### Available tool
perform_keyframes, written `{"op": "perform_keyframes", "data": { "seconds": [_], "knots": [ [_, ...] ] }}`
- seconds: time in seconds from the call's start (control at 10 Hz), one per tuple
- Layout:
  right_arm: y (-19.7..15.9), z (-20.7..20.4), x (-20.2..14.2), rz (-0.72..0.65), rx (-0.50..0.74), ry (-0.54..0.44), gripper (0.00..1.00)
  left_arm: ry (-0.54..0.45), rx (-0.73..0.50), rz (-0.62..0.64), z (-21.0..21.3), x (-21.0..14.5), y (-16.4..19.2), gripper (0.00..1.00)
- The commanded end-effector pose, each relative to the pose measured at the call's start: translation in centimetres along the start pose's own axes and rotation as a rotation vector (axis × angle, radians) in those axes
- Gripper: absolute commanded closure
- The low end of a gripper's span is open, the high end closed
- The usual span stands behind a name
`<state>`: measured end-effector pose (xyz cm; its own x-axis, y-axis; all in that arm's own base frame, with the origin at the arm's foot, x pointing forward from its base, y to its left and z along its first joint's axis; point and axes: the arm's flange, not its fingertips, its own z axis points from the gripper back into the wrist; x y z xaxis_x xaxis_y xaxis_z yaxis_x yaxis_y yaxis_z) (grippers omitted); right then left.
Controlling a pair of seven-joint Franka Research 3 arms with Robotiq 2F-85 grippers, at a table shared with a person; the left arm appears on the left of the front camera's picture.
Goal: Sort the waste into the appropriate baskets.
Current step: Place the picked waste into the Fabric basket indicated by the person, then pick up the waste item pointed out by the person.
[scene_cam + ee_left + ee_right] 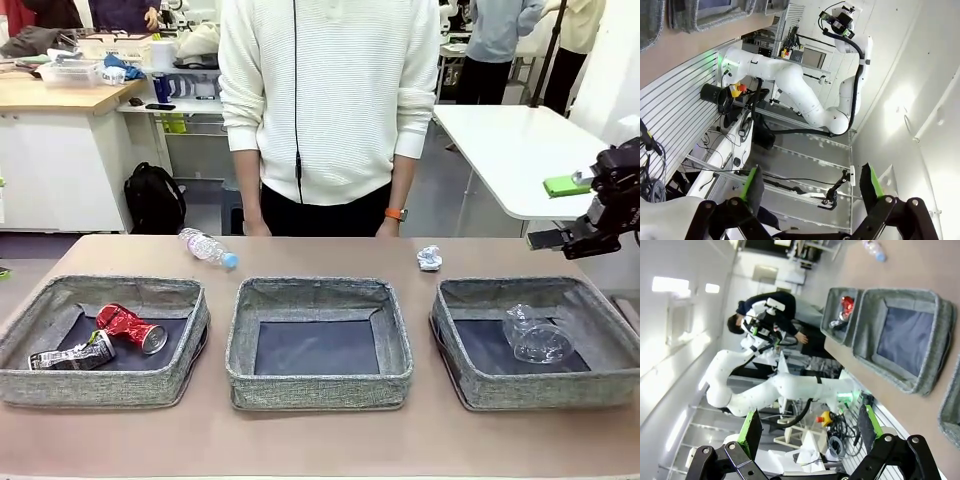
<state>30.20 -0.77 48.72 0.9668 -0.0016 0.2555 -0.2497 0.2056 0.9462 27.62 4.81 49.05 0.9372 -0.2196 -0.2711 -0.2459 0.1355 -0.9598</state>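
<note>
**Q:** Sorting status?

**A:** Partly done, judging by the layout. The crushed red can (pixel 132 328) and dark blue-silver can (pixel 72 354) lie in the left basket (pixel 100 385). The clear plastic cup (pixel 535 335) lies in the right basket (pixel 540 392). The middle basket (pixel 320 385) holds nothing.

**Q:** Outstanding items?

**A:** The clear bottle (pixel 207 247) and paper ball (pixel 430 258) lie on the desk (pixel 320 440), beyond the baskets.

**Q:** How do the views differ?

**A:** The front view locates the cup and paper ball, with the right end effector (pixel 552 212) above the right basket's far corner. The wrist views give finger detail. The left end effector (pixel 811 185) is spread wide, empty and aimed away from the desk. The right one is likewise wide and empty.
</note>
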Motion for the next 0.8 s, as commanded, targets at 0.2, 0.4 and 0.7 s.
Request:
{"op": "perform_keyframes", "data": {
  "seconds": [0.2, 0.4, 0.7],
  "knots": [
    [0.4, -0.14, 0.33, 0.01, 0.02, -0.007, 0.0, 0.017, 0.014, -0.018, 0.21, -0.12, -0.05, 0.0],
    [0.4, -0.14, 0.33, 0.01, 0.02, -0.007, 0.0, 0.017, 0.014, -0.018, 0.21, -0.12, -0.05, 0.0],
    [0.4, -0.14, 0.33, 0.01, 0.02, -0.007, 0.0, 0.017, 0.014, -0.018, 0.21, -0.12, -0.05, 0.0]
  ]
}}
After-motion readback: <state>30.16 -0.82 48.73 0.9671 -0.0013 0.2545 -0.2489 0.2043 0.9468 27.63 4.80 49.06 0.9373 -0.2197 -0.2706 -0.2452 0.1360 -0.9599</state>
